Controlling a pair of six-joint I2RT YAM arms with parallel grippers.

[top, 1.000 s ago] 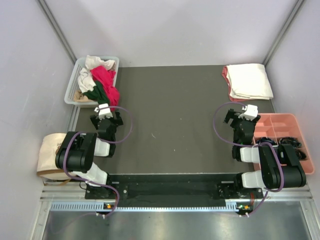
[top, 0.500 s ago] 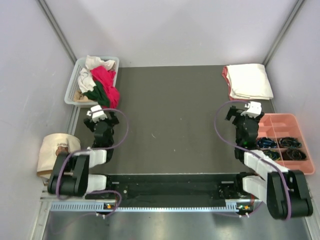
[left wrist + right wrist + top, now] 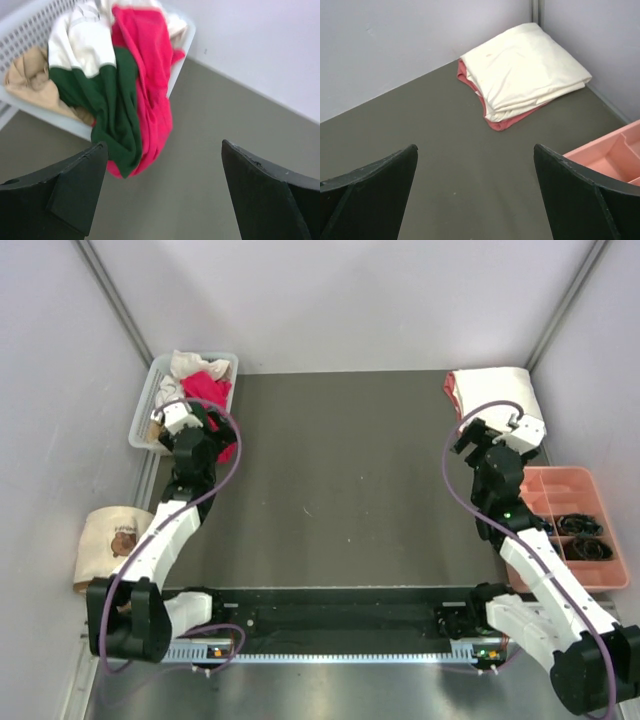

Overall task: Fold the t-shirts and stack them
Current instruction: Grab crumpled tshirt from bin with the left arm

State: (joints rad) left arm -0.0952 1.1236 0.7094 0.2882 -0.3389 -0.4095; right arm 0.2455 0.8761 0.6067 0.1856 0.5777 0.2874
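Note:
A heap of unfolded t-shirts fills the white basket (image 3: 143, 410) at the back left. A crimson-red shirt (image 3: 150, 85) and a dark green one (image 3: 112, 105) hang over its rim onto the table, with cream (image 3: 85, 40) and tan (image 3: 30, 80) cloth behind them. My left gripper (image 3: 164, 145) hovers open just in front of the hanging red shirt (image 3: 210, 390), holding nothing. At the back right lies a folded cream shirt (image 3: 525, 70) on a folded salmon-pink one (image 3: 502, 122). My right gripper (image 3: 475, 147) stands open and empty above the dark table, short of that stack (image 3: 497, 400).
A pink divided tray (image 3: 560, 480) with dark items sits at the right edge, beside my right arm. A beige bag with a bear print (image 3: 105, 545) lies off the table's left side. Grey walls close in the back and both sides.
Both arms have unfolded and reached away from their bases, the left gripper toward the basket and the right gripper toward the folded stack. Both grippers stayed open.

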